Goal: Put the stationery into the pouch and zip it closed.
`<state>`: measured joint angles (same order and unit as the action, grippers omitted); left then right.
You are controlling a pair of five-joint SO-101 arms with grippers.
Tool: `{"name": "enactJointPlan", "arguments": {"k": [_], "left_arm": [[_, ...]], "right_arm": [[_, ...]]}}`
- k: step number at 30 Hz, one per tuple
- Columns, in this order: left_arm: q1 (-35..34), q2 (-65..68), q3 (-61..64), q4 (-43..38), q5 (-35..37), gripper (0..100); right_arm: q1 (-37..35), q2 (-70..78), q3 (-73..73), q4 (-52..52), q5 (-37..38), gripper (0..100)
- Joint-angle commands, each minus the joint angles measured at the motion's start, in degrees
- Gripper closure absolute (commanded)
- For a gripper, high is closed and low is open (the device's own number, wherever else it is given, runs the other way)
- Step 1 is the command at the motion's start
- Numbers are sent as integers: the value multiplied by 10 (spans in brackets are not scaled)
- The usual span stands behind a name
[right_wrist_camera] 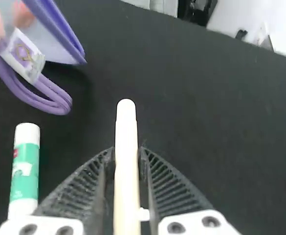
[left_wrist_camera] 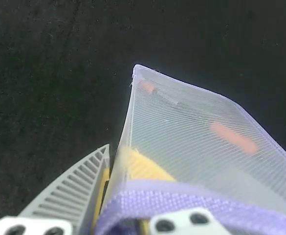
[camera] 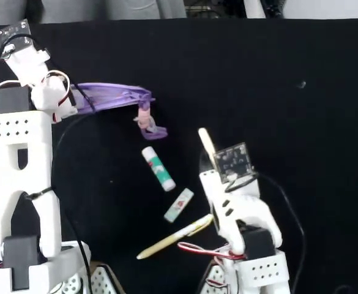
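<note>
My left gripper (camera: 73, 101) is shut on the edge of the translucent purple-trimmed pouch (camera: 112, 95), holding it lifted above the black table; up close the pouch (left_wrist_camera: 201, 142) lies pinched between my fingers (left_wrist_camera: 74, 196). Its purple strap (camera: 149, 125) hangs down. My right gripper (camera: 213, 160) is shut on a cream pen (camera: 206, 142), which points to the far side, past the right of the pouch; in the right wrist view the pen (right_wrist_camera: 126, 142) sticks out past the fingers (right_wrist_camera: 84, 186). On the table lie a green-and-white glue stick (camera: 158, 168), a small eraser (camera: 179, 205) and a yellow pen (camera: 174, 236).
The black table (camera: 289, 110) stretches free to the right and far side. In the right wrist view the glue stick (right_wrist_camera: 24, 166) lies beside the gripper, with the pouch corner (right_wrist_camera: 45, 29) and strap (right_wrist_camera: 33, 93) beyond it. Both arm bases stand at the near edge.
</note>
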<state>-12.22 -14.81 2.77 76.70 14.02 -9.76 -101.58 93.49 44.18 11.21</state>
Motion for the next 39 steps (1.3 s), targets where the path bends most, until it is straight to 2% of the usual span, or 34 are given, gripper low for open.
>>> {"name": "enactJointPlan", "arguments": {"k": [1, 9, 15, 20, 23, 27, 29, 34, 39], "left_arm": [[-18, 8, 7, -1, -7, 970], [-18, 9, 7, -1, -7, 970], [-18, 9, 7, 0, -7, 970], [-18, 9, 7, 0, -7, 970], [-18, 9, 8, 0, -7, 970], [-18, 6, 18, -4, -7, 970], [-18, 5, 18, -4, -7, 970], [-18, 4, 18, -4, -7, 970], [-14, 5, 19, -4, -9, 970]], "right_arm": [[-11, 141, -69, -24, 3, 985], [-18, 423, -182, -43, 7, 983], [-18, 659, -310, 3, 7, 982], [-18, 788, -399, 36, 8, 982], [-17, 836, -428, 37, 8, 954], [-18, 852, -442, 37, 18, 824], [-18, 849, -444, 38, 40, 790], [-23, 845, -451, 34, 47, 813], [-64, 872, -480, 50, 47, 818]]}}
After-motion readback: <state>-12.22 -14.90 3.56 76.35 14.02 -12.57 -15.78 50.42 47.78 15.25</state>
